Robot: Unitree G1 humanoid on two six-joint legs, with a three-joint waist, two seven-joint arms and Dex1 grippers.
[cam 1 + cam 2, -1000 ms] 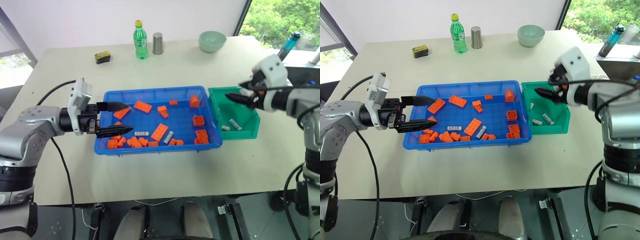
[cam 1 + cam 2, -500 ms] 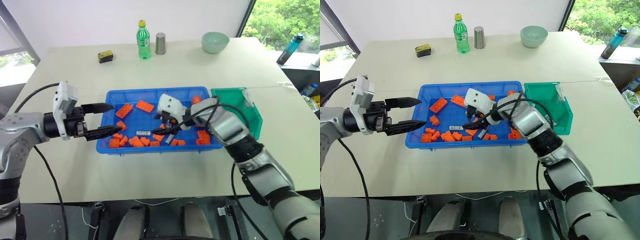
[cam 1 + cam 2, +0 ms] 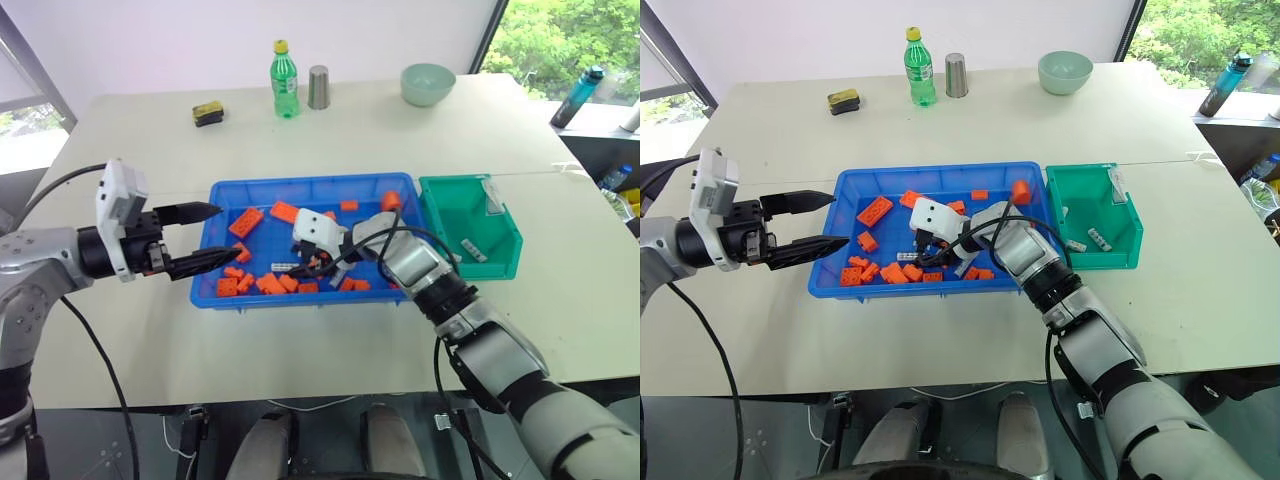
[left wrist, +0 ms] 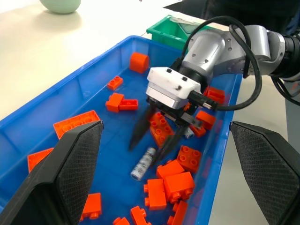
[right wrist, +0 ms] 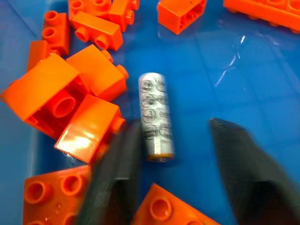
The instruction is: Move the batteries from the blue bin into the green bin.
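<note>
The right tool [image 4: 157, 140] reached down into the blue bin [image 3: 255, 296], its 2 black fingers [image 5: 115, 187] blurred and standing apart on either side of 1 battery [image 5: 155, 116] that lay flat on the bin floor. One finger was just beside the battery's end; whether it touched could not be told, and the battery was not yet pinched. Orange bricks [image 5: 89, 77] crowded close along one side of that battery, and the right arm hid part of the bin floor in the head views, so any further batteries under it could not be made out.

The left tool [image 3: 205, 238] hovered at the bin's left end, spread wide and holding nothing; its dark fingers cut off the lower corners of the left wrist view.

The green bin [image 3: 1125, 255] stood touching the blue bin's right end on the surface [image 3: 330, 340]. At least 2 small batteries [image 3: 1099, 239] lay inside it, too small to read clearly.
</note>
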